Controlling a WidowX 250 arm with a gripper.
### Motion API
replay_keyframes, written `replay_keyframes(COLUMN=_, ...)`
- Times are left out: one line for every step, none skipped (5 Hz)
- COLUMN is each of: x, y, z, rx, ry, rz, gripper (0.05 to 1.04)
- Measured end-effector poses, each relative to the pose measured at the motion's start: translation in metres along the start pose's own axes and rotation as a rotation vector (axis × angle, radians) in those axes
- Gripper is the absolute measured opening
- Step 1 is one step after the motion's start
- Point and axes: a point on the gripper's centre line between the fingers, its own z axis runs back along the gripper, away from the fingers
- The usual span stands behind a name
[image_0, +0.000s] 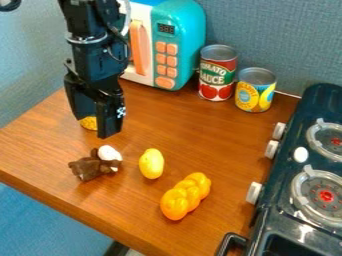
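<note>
Seeming at a grasping step, with the black angular pincer (95, 125) by a partly hidden yellow, rounded piece (87, 123), frame left; cannot tell if apart or clamped; probably calling for careful alignment.

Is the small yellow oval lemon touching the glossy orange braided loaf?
No, brown wooden tabletop shows between the lemon and the braided loaf.

Yellow thing (88, 123); partly hidden; at left
</note>
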Motion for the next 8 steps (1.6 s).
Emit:
replay_keyframes(x=-0.002, y=-0.001, z=-0.008, rx=-0.013, ry=0.028, rz=0.0, gripper=1.001)
replay_keyframes(x=-0.011, y=0.008, z=-0.025, rx=0.046, ry=0.096, rz=-0.025, gripper=1.001)
replay_keyframes(x=-0.009, y=0.014, z=-0.034, rx=0.076, ry=0.096, rz=-0.047, gripper=1.001)
replay_keyframes(x=-0.013, y=0.019, z=-0.053, rx=0.084, ry=0.163, rz=-0.029, gripper=1.001)
replay_keyframes(x=-0.013, y=0.02, z=-0.069, rx=0.076, ry=0.197, rz=-0.032, gripper=1.001)
replay_keyframes(x=-0.013, y=0.018, z=-0.084, rx=0.06, ry=0.22, rz=-0.038, gripper=1.001)
replay_keyframes(x=-0.016, y=0.017, z=-0.099, rx=0.039, ry=0.256, rz=-0.035, gripper=0.965)
replay_keyframes(x=-0.015, y=0.016, z=-0.099, rx=0.035, ry=0.233, rz=-0.024, gripper=0.707)
